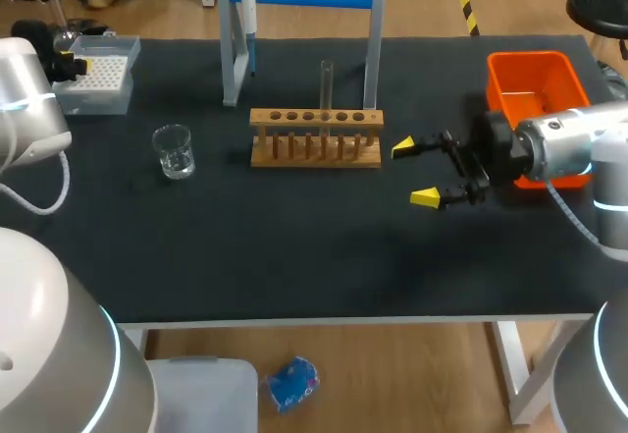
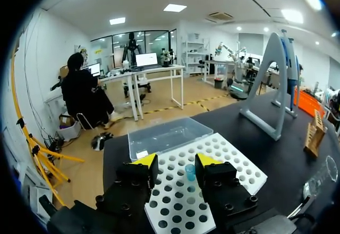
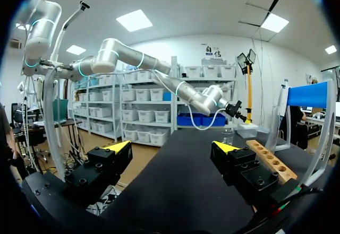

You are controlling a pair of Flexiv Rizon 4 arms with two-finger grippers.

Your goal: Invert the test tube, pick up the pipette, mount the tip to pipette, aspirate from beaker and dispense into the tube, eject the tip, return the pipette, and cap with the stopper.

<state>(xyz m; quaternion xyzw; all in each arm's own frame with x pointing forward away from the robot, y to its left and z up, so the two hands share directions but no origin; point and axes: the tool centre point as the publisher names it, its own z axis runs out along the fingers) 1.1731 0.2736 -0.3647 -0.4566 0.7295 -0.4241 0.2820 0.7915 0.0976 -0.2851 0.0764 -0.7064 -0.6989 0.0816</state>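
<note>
currently, test tube (image 1: 327,81) vertical, standing in rack (image 1: 314,119)

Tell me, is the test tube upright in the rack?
Upright: the test tube stands vertically in the wooden rack, rising well above its holes.

Table: flat black table top (image 1: 294,266), matt, unpatterned.
Rack: pale brown wooden tube rack (image 1: 315,140), row of dark round holes.
Tube: clear glass test tube (image 1: 327,80), colourless.
Beaker: small clear glass beaker (image 1: 174,151), colourless.
Bin: bright orange plastic bin (image 1: 535,84), unpatterned.
Stand: grey-legged pipette stand (image 1: 234,50), blue bar on top.
Tip box: white plastic tip box (image 2: 223,159), grid of dark round holes; one light blue pipette tip (image 2: 189,171).
Grippers: left gripper (image 2: 176,162), right gripper (image 1: 414,171), black bodies, bright yellow tips.
</note>
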